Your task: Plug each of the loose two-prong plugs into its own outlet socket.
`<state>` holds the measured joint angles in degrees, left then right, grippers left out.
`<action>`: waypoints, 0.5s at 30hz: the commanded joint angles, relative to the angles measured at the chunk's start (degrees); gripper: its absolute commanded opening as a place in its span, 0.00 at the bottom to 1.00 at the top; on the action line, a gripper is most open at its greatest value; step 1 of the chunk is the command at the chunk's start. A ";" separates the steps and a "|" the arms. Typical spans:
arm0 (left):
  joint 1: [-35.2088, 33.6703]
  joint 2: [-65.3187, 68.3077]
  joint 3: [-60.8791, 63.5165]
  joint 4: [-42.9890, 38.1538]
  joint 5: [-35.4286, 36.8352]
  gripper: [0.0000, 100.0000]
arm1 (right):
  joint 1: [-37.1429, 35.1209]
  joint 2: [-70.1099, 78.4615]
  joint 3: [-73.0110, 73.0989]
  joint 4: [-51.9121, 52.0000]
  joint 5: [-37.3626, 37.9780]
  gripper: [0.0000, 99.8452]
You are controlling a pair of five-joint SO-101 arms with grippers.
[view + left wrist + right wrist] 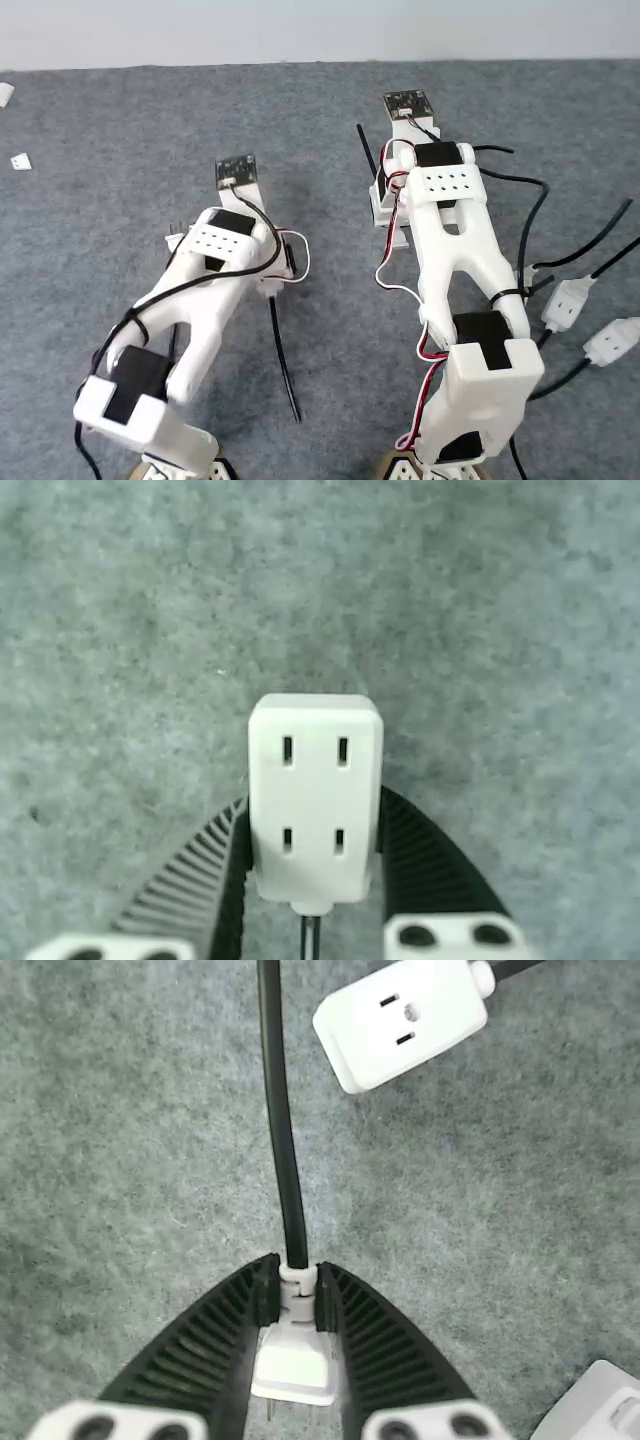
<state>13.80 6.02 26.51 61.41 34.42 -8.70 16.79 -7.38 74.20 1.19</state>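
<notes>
In the left wrist view my left gripper is shut on a white outlet block with two pairs of slots, held just above the grey carpet. Its cord leaves toward the wrist. My right gripper is shut on a white two-prong plug, prongs pointing back toward the wrist. The plug's black cord runs straight away over the carpet. A loose white socket lies a little beyond, slots facing up. From above, the left arm and right arm stand side by side.
Two more white sockets on black cords lie at the right edge of the carpet. A black cord lies between the arms. Another white body sits close beside the right gripper. Small white scraps lie far left.
</notes>
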 commanded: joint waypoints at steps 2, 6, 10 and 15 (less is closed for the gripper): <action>-0.70 3.69 -3.74 -0.88 -2.11 0.01 | -0.04 -0.31 -0.35 -0.66 0.88 0.01; -0.53 9.58 -7.87 1.05 -10.64 0.01 | -0.66 -0.22 -0.35 -0.48 0.88 0.01; -1.23 12.57 -13.05 4.84 -12.92 0.07 | -0.84 -0.22 -0.35 -0.57 0.88 0.01; -2.20 11.96 -13.05 4.84 -10.37 0.24 | -0.84 -0.13 -0.35 -0.66 0.88 0.01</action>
<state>12.48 18.77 15.96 66.07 22.64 -8.70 16.79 -7.38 74.20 1.19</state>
